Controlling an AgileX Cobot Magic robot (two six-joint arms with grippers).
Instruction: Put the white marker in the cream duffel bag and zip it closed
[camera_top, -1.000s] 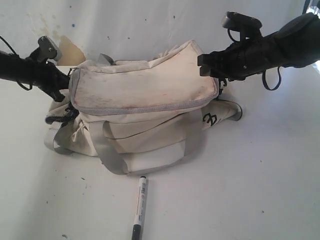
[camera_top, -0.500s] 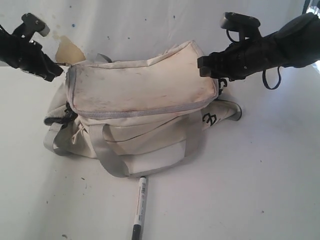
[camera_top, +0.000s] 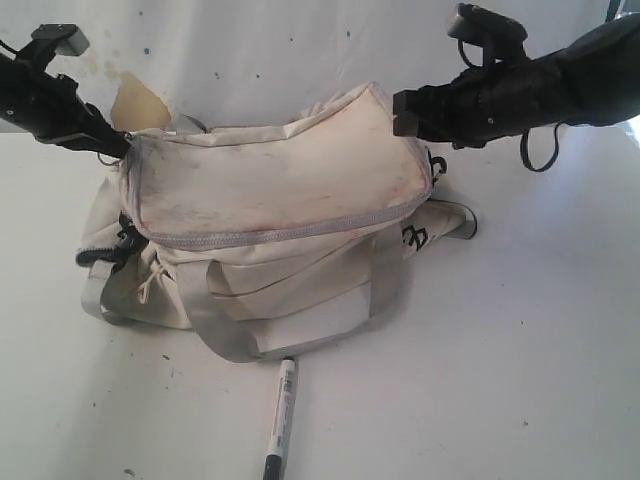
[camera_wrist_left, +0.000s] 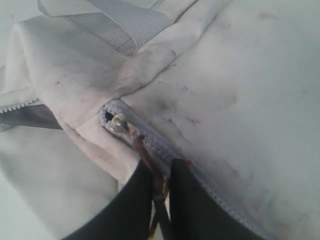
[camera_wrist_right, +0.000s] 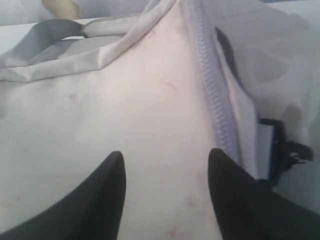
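Note:
The cream duffel bag sits mid-table, its grey zipper running along the top flap's front edge. In front of it the white marker lies on the table, black cap toward the near edge. My left gripper is at the bag's rear left corner. In the left wrist view this gripper is shut on a dark reddish pull cord leading to the zipper slider. My right gripper hovers open over the top's right end, its fingers spread above the cream fabric beside the zipper.
Grey webbing handles hang down the bag's front. A black buckle sits at its left end and a black logo at its right. A beige object leans on the back wall behind the bag.
My left gripper rose from the bag's left side to its rear left corner, and the bag's top shifted left with it. The right arm lifted slightly. The marker has moved slightly toward the near edge.

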